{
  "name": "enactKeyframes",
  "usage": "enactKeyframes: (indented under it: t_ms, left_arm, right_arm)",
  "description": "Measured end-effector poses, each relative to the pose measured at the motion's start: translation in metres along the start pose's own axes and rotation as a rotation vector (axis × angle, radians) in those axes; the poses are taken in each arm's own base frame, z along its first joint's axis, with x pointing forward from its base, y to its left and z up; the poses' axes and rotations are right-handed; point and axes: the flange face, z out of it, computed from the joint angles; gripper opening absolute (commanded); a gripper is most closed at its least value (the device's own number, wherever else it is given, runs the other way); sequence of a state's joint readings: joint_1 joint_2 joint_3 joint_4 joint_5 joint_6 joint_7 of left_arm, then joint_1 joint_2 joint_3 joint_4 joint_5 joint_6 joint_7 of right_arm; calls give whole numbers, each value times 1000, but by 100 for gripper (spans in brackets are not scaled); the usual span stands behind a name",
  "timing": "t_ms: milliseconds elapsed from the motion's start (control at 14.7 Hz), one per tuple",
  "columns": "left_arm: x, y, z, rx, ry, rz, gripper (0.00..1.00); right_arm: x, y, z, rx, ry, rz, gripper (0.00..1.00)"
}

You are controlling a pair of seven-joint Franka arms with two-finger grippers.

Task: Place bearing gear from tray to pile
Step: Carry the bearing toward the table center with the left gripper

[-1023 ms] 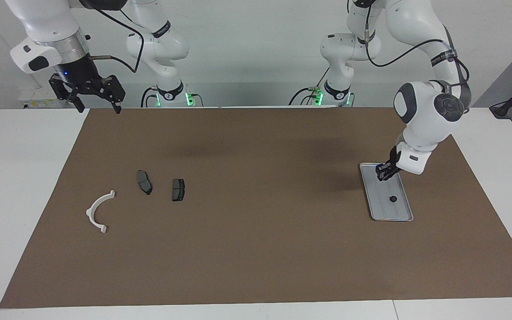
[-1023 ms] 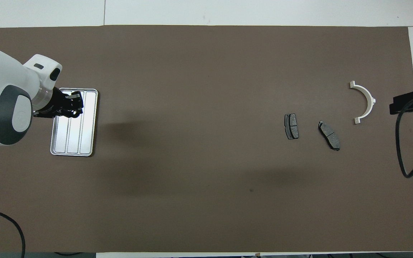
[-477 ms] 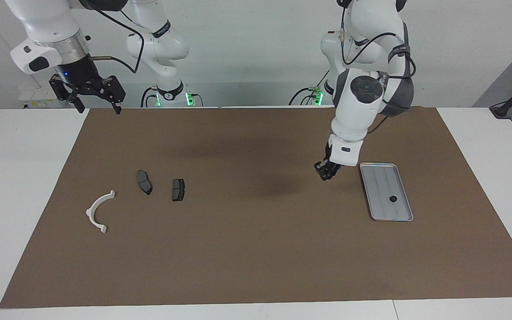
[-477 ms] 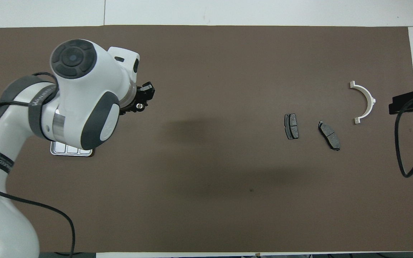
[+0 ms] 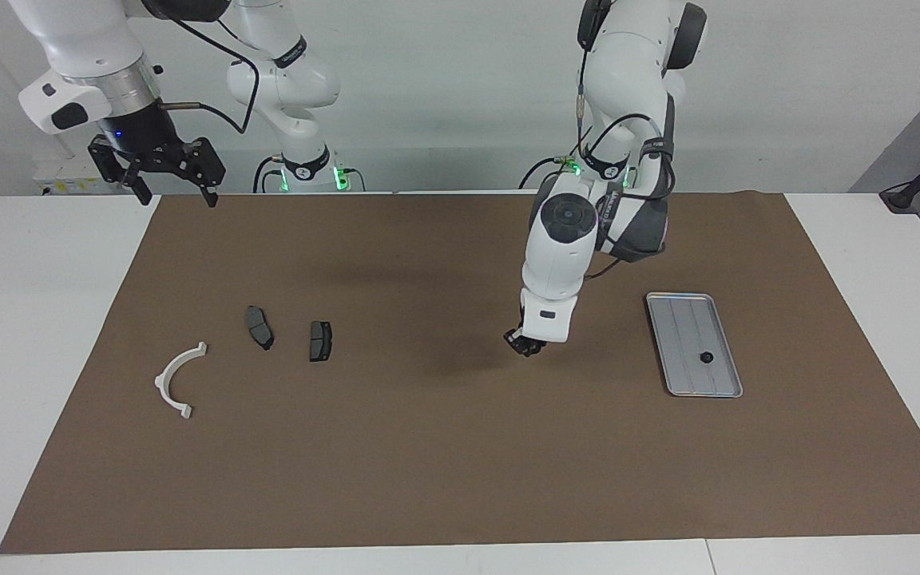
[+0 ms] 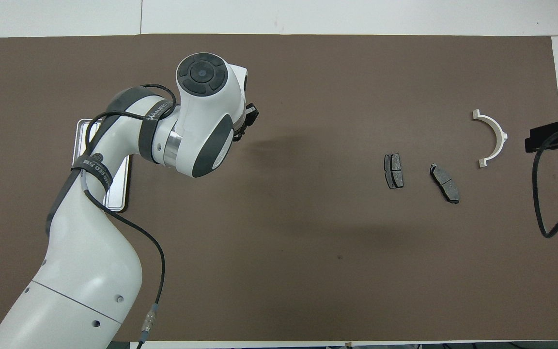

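Left pincer (image 5: 525, 345) low over mid-surface (image 5: 460, 463), grip and load can't tell, small dark part (image 5: 705, 357) in tray (image 5: 682, 327); I'd carry level, release beside pile (image 5: 320, 341); right pincer (image 5: 176, 192) open, waiting raised at robots' edge.

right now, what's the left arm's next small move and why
Probably move the left gripper across the mat toward the brake pads: it hangs over bare mat between the tray and them, well short. The right gripper waits, open.
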State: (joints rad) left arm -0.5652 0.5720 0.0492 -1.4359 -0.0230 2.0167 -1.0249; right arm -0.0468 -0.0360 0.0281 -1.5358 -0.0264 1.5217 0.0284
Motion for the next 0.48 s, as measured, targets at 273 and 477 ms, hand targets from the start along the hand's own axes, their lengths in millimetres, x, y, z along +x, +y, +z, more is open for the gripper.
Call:
enactKeyframes:
  t_ms: [273,477]
  left_arm:
    - [-25,34,34,9,-4,-32,0]
    - [-27,43,33,-25,-2,-51,0]
  right_arm:
    - [5,0,4,1,12,0,100]
    - [15,-1,15,1,21,-1,100]
